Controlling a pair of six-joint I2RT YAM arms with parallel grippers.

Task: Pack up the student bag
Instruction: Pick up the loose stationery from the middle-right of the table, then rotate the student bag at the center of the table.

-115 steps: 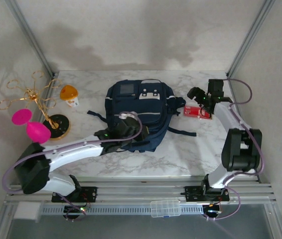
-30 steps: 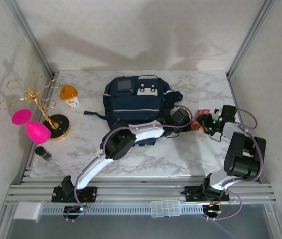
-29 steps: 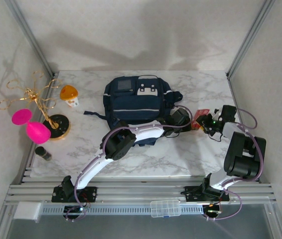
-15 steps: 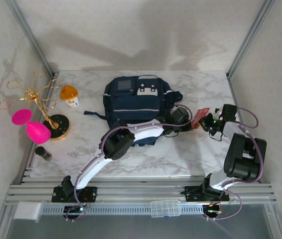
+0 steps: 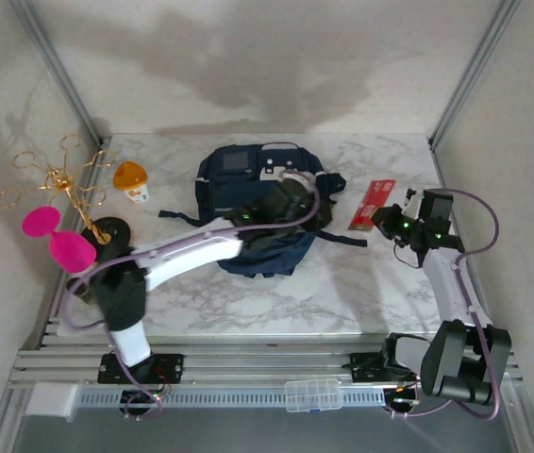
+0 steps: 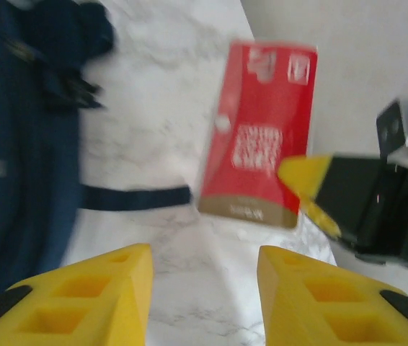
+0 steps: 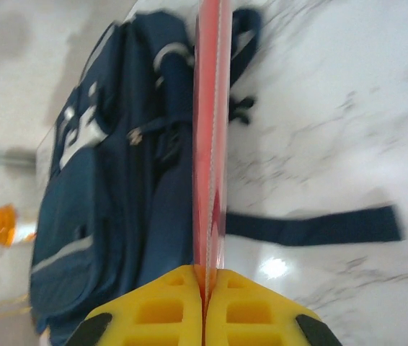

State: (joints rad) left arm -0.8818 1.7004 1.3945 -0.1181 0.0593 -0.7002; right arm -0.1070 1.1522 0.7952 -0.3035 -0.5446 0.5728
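Observation:
The student bag lies flat at mid-table, navy with a grey stripe, also seen at the left of the left wrist view and in the right wrist view. My right gripper is shut on a flat red packet, held edge-on above the marble to the right of the bag. My left gripper hovers over the bag's right side, open with nothing between its fingers, facing the red packet.
A dark strap trails from the bag across the marble toward the packet. At the left stand a gold wire stand, a pink object and an orange-lidded container. Metal frame posts and walls close in both sides.
The left gripper has opened and drawn back left from the packet to over the bag. The right gripper has shut on the red packet and holds it above the marble.

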